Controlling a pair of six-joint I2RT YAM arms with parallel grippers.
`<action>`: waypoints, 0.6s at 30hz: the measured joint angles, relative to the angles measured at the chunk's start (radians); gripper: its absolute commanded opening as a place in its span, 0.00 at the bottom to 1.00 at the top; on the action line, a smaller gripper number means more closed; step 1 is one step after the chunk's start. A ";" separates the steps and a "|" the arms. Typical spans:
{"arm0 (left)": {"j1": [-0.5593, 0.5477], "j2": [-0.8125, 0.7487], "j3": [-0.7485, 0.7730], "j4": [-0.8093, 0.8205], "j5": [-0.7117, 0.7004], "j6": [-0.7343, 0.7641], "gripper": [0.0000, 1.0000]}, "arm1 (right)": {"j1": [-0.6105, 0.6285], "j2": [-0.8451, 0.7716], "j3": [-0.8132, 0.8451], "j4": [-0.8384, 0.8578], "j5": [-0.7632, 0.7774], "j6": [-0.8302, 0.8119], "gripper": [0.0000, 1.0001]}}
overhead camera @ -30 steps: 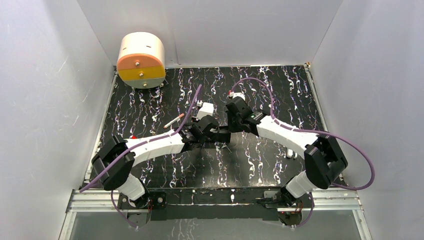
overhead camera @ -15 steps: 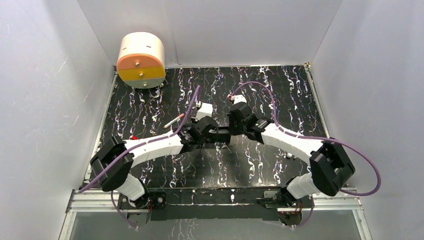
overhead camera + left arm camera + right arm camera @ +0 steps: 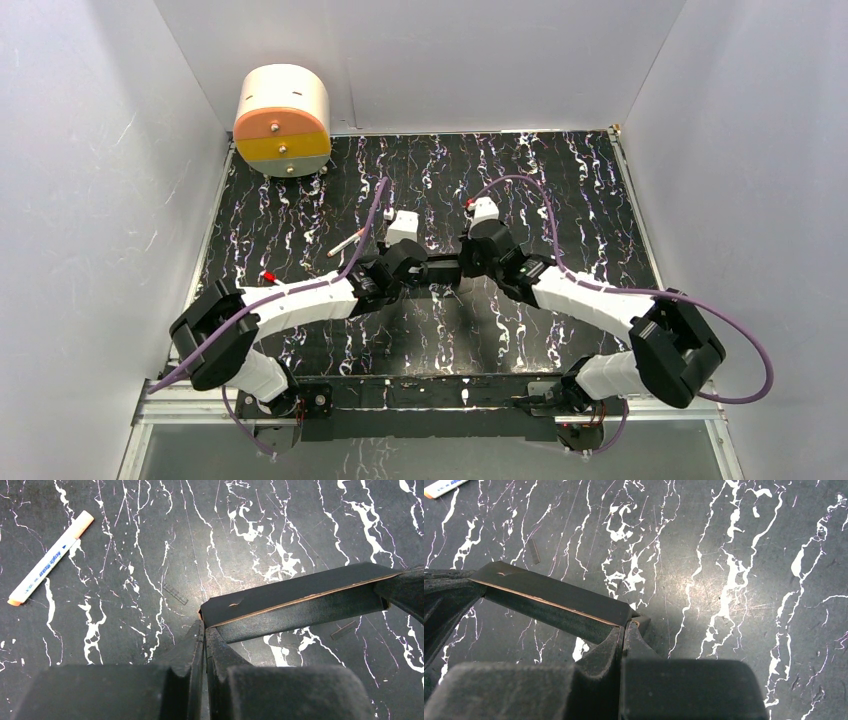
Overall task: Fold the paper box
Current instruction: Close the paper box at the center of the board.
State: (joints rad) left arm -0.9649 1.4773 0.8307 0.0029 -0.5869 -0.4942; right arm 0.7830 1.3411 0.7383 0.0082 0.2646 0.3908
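Marbled tabletop [image 3: 560, 180]; left fingers [image 3: 187, 652], right fingers [image 3: 604, 650] clamped on paper box [image 3: 300, 587] ends.

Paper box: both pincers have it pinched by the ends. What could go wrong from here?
1. The left pincer and right pincer each grip only a thin edge at opposite ends of the matte black thin-card paper box; pulling apart might slip or tear it.
2. Pushing the ends together could buckle it away from its creases.
3. The white marker pen with orange cap lies nearby; a low sweep that way might bump it.
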 measured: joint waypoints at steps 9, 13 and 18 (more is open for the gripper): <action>-0.010 -0.007 -0.023 0.033 0.001 -0.001 0.00 | 0.004 -0.060 -0.044 0.003 -0.015 -0.045 0.03; -0.011 -0.008 -0.025 0.035 0.001 -0.005 0.00 | 0.006 -0.057 -0.047 0.010 -0.015 -0.100 0.03; -0.011 -0.004 -0.017 0.027 0.000 -0.011 0.00 | 0.006 -0.043 -0.047 0.032 -0.009 -0.142 0.08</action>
State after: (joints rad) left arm -0.9756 1.4731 0.8135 0.0299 -0.5869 -0.5053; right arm 0.7887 1.2984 0.6914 0.0399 0.2554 0.2485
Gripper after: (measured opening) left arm 0.009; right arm 0.051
